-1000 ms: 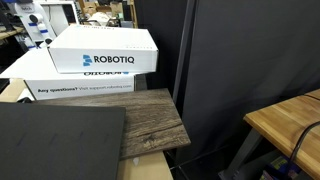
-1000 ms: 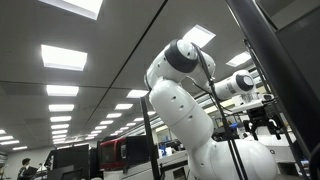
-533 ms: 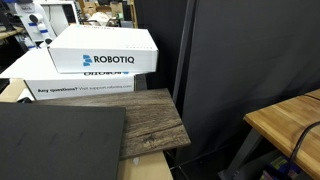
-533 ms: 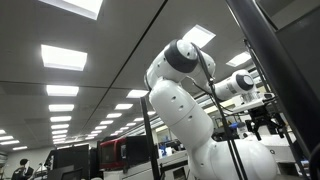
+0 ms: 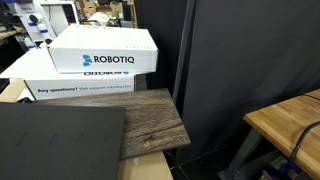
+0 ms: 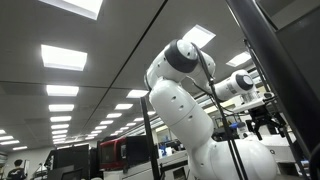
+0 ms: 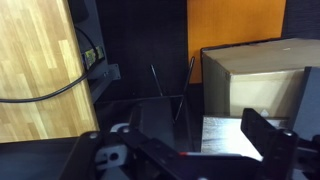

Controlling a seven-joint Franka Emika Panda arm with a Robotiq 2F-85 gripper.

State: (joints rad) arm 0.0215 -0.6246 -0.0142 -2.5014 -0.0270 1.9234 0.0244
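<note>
On the wrist view my pincer (image 7: pixel 185 152) stands wide open, its fingers (image 7: pixel 272 140) spread with nothing between them. The cardboard box (image 7: pixel 262 75) sits just ahead of it, off toward the finger at the picture's right edge and apart from it. Toward the opposite finger lies a pale wooden surface (image 7: pixel 35 70) with a black cable (image 7: pixel 55 90) running across it. In an exterior view I see the pincer (image 6: pixel 265 122) hanging in the air at the end of the white arm (image 6: pixel 180 100).
</note>
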